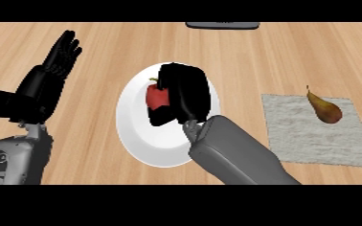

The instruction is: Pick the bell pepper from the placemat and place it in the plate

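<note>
- We hold one pepper over one plate, right hand curled round it.
- Left hand rests open (fingers up) at left.
- One pear on one placemat.

Red bell pepper, white plate at centre — brown pear, mottled grey placemat at right; pale wood-grain counter.
</note>
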`<state>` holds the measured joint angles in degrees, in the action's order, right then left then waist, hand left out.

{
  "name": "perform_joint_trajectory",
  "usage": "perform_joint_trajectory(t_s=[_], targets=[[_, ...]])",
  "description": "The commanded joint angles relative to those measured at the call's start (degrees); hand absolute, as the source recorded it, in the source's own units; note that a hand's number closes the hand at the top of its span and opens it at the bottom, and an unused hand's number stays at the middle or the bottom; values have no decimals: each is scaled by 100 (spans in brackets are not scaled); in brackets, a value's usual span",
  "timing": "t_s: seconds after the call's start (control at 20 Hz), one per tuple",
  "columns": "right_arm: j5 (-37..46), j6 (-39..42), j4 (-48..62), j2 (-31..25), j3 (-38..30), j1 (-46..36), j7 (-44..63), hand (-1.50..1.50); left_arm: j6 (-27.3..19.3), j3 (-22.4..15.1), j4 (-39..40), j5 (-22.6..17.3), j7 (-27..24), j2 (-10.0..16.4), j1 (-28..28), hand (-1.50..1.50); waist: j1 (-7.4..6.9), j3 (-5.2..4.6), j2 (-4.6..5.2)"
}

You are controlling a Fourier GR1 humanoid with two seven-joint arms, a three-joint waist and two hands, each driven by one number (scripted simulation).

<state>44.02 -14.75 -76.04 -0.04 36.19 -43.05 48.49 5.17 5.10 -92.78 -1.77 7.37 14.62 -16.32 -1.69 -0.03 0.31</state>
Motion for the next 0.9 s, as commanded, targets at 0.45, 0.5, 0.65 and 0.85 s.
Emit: perform_joint_trajectory(t_s=[0.45,0.5,0.65,0.85], targets=[[-2460,-1894,2527,4,559,-908,-1113,-150,104,65,353,15,-111,20,-406,0,-159,4,67],[-2710,-1932,2650,4,648,-1103,-1107,-150,81,-179,-14,15,149,-161,-207,0,-240,6,57],[-3192,-2433,2616,4,763,-1135,-1518,-150,108,-67,272,15,-11,-102,-357,0,-266,6,77],[-3429,-3363,2542,4,692,-1197,-1866,-150,-18,-194,101,136,-172,-285,-78,0,-270,6,50]])
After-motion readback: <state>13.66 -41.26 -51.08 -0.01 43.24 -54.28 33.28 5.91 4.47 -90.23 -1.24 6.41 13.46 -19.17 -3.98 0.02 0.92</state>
